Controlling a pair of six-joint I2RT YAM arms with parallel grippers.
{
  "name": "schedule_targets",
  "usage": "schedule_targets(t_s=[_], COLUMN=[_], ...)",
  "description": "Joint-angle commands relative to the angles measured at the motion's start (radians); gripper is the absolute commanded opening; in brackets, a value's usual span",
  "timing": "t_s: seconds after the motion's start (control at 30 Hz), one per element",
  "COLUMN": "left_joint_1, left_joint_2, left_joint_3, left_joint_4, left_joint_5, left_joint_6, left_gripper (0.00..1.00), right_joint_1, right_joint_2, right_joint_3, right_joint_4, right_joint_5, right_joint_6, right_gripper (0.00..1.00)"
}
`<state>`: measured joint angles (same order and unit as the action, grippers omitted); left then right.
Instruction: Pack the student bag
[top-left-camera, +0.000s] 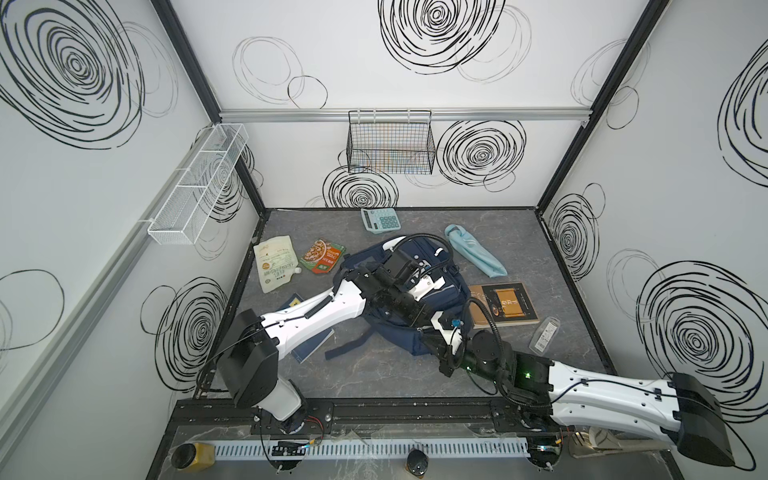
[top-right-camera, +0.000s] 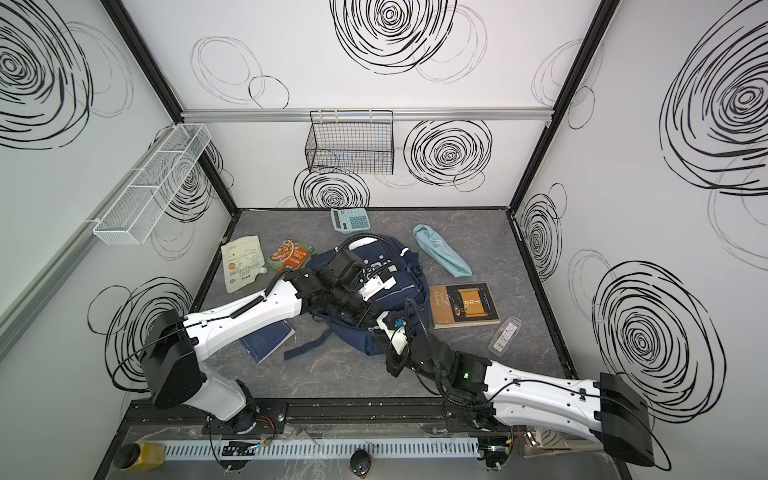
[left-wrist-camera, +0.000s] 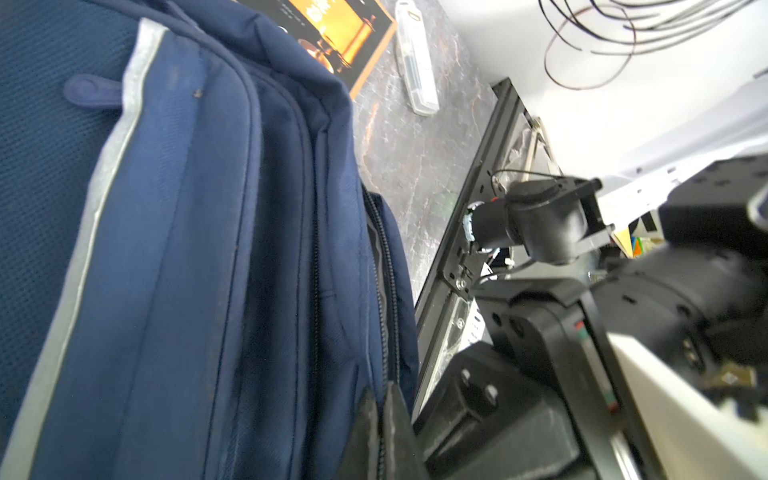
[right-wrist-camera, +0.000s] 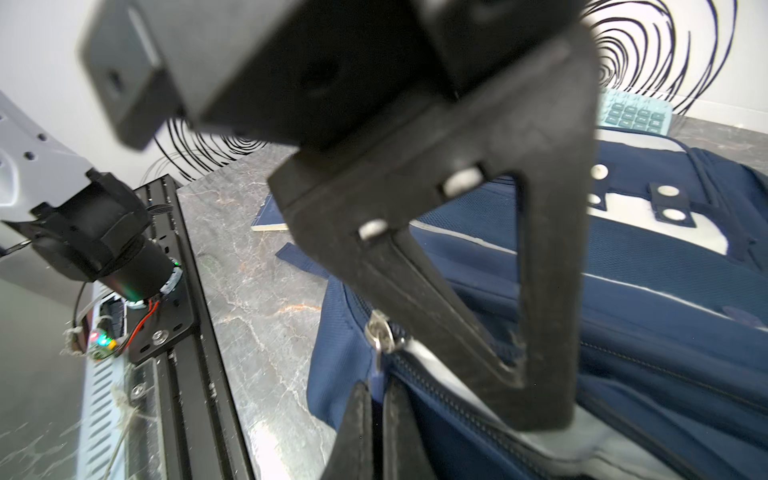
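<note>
Student bag (top-left-camera: 395, 338), left gripper (left-wrist-camera: 380, 415) and right gripper (right-wrist-camera: 377, 411) both clenched on its zip edge (near side)

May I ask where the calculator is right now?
In both top views the teal calculator lies at the rear of the table, beyond the navy backpack and left of the light blue umbrella.

This is a robotics lab test cell. White panel walls (top-left-camera: 374, 83) printed with black scribbled spirals are held in black frame posts (top-left-camera: 187, 62) around a grey marble-pattern tabletop (top-left-camera: 374, 374). A left arm (top-left-camera: 316, 311) and a right arm (top-left-camera: 602, 390) are bolted to a black rail (top-left-camera: 395, 409). In front of it runs a slotted cable duct (top-left-camera: 374, 451).
</note>
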<state>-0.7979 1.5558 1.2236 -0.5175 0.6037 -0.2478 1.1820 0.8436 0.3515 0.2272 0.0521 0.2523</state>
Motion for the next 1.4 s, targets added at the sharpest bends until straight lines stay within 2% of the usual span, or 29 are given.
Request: schedule_targets(t_s=[0.0,0.3,0.47,0.6,0.73,0.9,1.07,1.2,1.37], left_joint_1=[0.013,0.016,0.008,-0.001,-0.013,-0.027,-0.047,-0.069,-0.073], left_joint_2=[-0.026,-0.068,-0.12,-0.139,-0.139,-0.136,-0.166,-0.146,-0.102], left_joint_3=[0.027,-0.022,-0.074,-0.107,-0.124,-0.132,-0.178,-0.175,-0.145], left_joint_4=[0.261,0.43,0.545,0.642,0.736,0.806,0.884,0.927,0.952], left_joint_5=[-0.069,-0.25,-0.435,-0.539,-0.627,-0.723,-0.865,-0.911,-0.906], left_joint_6=[-0.094,-0.252,-0.343,-0.416,-0.478,-0.51,-0.561,-0.582,-0.585], left_gripper=[0.0,0.0,0.0,0.0,0.0,0.0,0.0,0.0,0.0], right_joint_1=[0.04,0.111,0.136,0.142,0.15,0.143,0.143,0.146,0.161], right_joint_2=[0.032,0.132,0.174,0.186,0.131,0.016,-0.011,0.025,0.075], right_joint_3=[0.084,0.185,0.272,0.314,0.332,0.352,0.361,0.335,0.281], right_joint_4=[0.1,0.11,0.033,-0.054,-0.186,-0.397,-0.519,-0.486,-0.314], right_joint_5=[-0.08,-0.065,-0.032,-0.014,0.033,0.136,0.154,0.114,0.054], right_joint_6=[0.004,0.012,0.121,0.235,0.287,0.287,0.316,0.337,0.326], right_gripper=[0.0,0.0,0.0,0.0,0.0,0.0,0.0,0.0,0.0])
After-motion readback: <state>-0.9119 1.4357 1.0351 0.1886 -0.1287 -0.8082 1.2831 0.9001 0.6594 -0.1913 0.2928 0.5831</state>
